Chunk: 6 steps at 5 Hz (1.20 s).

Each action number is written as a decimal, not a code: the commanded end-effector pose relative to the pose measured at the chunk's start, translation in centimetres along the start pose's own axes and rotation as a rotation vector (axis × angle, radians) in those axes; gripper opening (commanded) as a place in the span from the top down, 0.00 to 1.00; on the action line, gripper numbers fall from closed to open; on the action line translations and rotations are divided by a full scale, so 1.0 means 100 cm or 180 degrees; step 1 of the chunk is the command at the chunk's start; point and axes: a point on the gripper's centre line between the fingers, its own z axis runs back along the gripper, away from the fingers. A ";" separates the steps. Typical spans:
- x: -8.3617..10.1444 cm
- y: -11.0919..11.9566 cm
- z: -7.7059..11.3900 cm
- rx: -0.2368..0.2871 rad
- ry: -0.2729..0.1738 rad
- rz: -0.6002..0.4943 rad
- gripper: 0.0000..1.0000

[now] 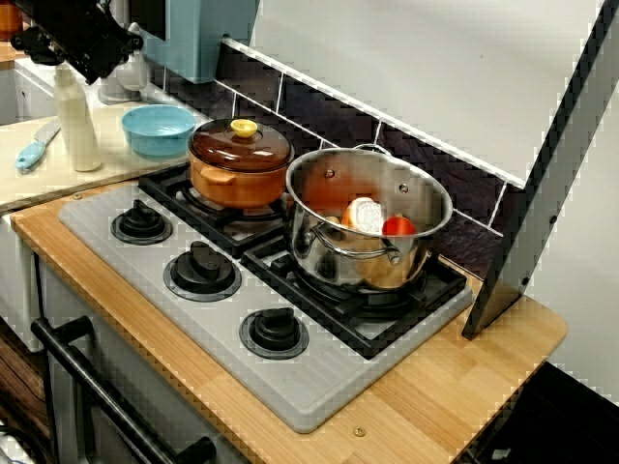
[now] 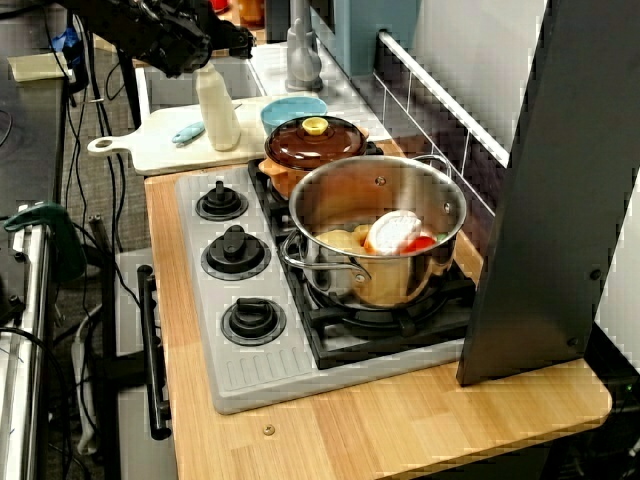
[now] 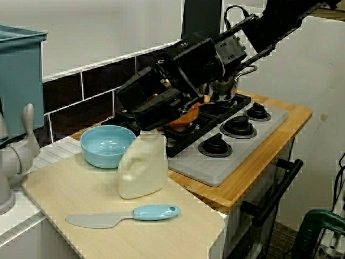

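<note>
While fingers (image 3: 144, 120) sit on the cream bottle (image 3: 143, 167) top, whether clenched cannot be told, blue bowl (image 3: 107, 144) beside.

A blue-handled spatula (image 3: 123, 215) is laid on the cutting board (image 3: 64, 186), with a blue bowl (image 1: 158, 129) at its edge. On the grey stove (image 1: 300, 387), a lidded brown pot (image 1: 239, 164) and a steel pot (image 1: 324, 253) are set side by side.

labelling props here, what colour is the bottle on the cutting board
The bottle is cream, clearest in the view from the side.
</note>
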 end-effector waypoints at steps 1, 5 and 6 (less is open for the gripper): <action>0.029 0.003 0.010 -0.0093 -0.0039 0.0164 0.00; 0.054 0.008 0.020 -0.0223 0.0252 0.0297 0.00; 0.064 0.008 0.022 -0.0278 0.0541 0.0245 0.00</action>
